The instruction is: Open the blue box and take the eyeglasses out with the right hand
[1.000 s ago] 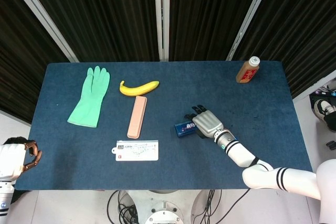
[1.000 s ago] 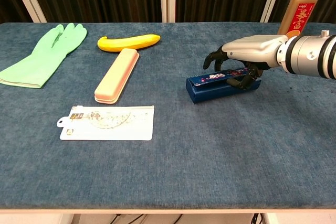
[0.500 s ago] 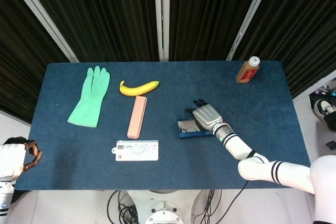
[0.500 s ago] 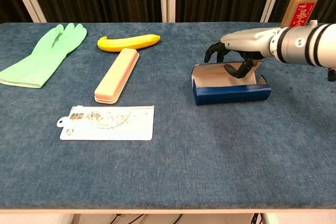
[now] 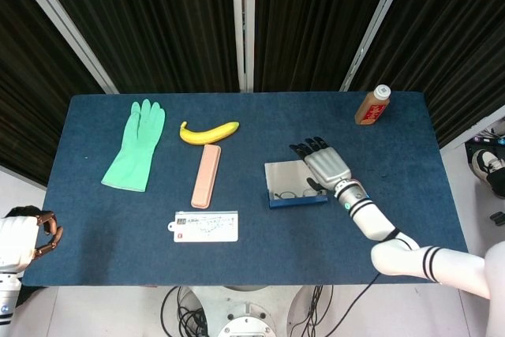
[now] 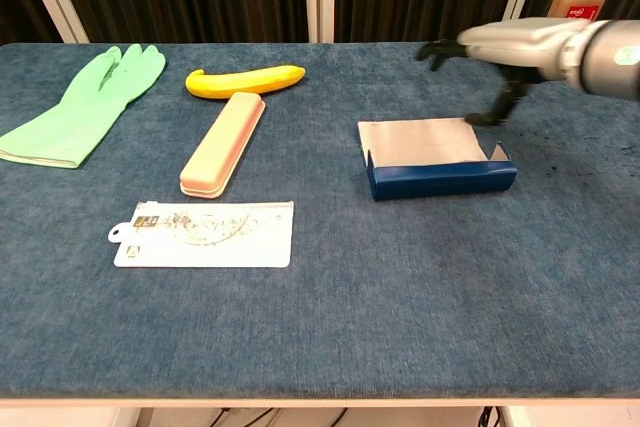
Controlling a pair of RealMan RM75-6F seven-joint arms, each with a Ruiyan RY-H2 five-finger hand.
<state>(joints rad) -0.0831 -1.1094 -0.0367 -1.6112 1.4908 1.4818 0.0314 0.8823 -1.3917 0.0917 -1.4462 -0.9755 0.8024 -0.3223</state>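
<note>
On the blue felt-covered counter (image 5: 394, 195), the flat blue cardboard box (image 5: 296, 183) lay just right of centre with its lid folded back towards twelve o'clock, pale inside showing. The right robot hand (image 5: 325, 165) hovered over the box's three-o'clock end, fingers spread and gripping nothing. The left robot hand (image 5: 46, 234) hung off the counter's edge at eight o'clock, fingers curled in on nothing. Inside the box, in the head view, lay the thin-framed eyeglasses (image 5: 293, 192), untouched. Judging by this, opening was done; reaching in, pinching the eyeglasses and lifting them clear remained.
</note>
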